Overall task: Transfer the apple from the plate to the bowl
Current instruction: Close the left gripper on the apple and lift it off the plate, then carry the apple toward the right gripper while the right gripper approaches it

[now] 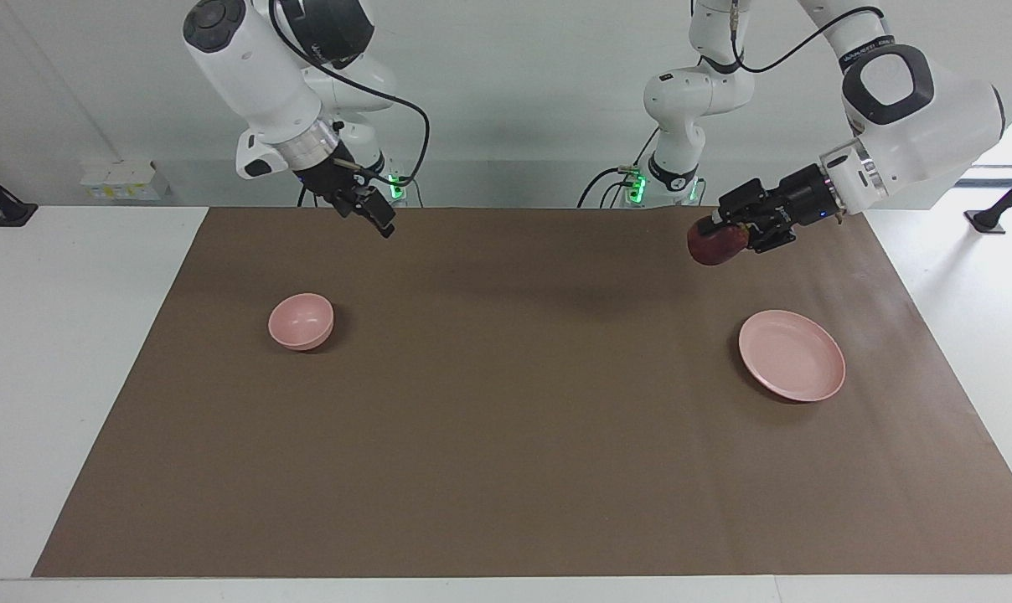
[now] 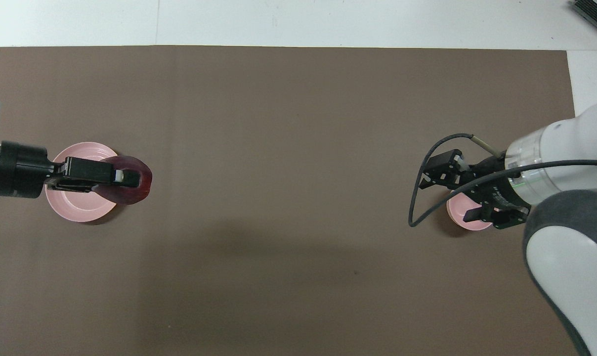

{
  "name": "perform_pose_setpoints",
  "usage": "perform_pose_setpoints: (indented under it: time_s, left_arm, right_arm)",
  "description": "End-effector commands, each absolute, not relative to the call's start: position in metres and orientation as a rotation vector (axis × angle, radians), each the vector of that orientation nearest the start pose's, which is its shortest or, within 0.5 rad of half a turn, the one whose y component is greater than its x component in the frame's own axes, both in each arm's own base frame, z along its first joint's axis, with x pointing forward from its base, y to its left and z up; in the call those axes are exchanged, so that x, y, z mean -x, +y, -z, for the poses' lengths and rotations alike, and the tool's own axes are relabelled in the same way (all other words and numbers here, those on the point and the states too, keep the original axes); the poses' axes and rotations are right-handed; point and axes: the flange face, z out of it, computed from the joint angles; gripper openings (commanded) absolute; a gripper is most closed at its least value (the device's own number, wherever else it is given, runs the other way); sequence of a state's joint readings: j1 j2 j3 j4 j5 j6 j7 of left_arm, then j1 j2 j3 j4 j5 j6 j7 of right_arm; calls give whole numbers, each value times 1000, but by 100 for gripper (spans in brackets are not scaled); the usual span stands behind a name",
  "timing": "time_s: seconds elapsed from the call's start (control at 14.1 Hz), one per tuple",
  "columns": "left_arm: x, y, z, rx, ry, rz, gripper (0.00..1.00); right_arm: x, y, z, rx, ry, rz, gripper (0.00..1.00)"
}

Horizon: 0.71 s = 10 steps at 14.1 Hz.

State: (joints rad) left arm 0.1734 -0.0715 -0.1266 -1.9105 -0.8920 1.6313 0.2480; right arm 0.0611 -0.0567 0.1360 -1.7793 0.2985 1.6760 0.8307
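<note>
two arms sharing one brown mat [image 1: 506,419], only one of them carrying anything. left gripper [image 1: 718,232] clamping the apple [image 1: 715,245] between closed fingers and holding it up in the air, over bare mat beside the plate [image 1: 792,366], on the side toward the middle of the table. seen from above, covering part of the plate's rim, though hanging well clear of it in the facing view. right gripper [image 1: 370,212] hanging over the mat with fingers spread wide and nothing between them, waiting near the bowl [image 1: 302,321]. from overhead, overlapping the bowl [image 2: 469,213], yet clearly raised above it in the facing view. sitting empty now, that plate, toward the left arm's end of the table; sitting empty too, the bowl, toward the right arm's end, the two well apart. judging by this: pickup done, apple off the plate, roughly a third of the job behind. remaining: carrying the fruit across most of the mat, or passing it to the waiting arm somewhere in the middle, then lowering it into a bowl barely wider than the apple and letting go. calling for careful centring over the bowl, since any offset risking a knock on the rim or a roll-off.
</note>
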Motion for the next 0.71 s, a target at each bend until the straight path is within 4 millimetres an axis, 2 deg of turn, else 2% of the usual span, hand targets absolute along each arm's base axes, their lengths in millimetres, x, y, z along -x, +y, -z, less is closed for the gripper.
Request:
perform_pose_setpoints:
  time_s: [0.0,0.21,0.36,0.5,0.64]
  left_arm:
    - [-517,-64,-555,-2129,-34,66,0]
    - [-502,-82,-562,-2018,-11,49,0]
    - [-498,-96,-562,-1986,-8,46,0]
    - [-492,-131,-557,-2010,5,16,0]
    - [-482,-168,-555,-2001,21,-12,0]
  right_arm:
    - [-532,149,-558,2591,1069,-325,100]
    - [-542,178,-547,2427,1211,-386,100]
    - [-550,208,-538,2275,1338,-426,100]
    - [-554,236,-533,2159,1417,-444,100]
    - [-561,256,-528,1980,1519,-493,100]
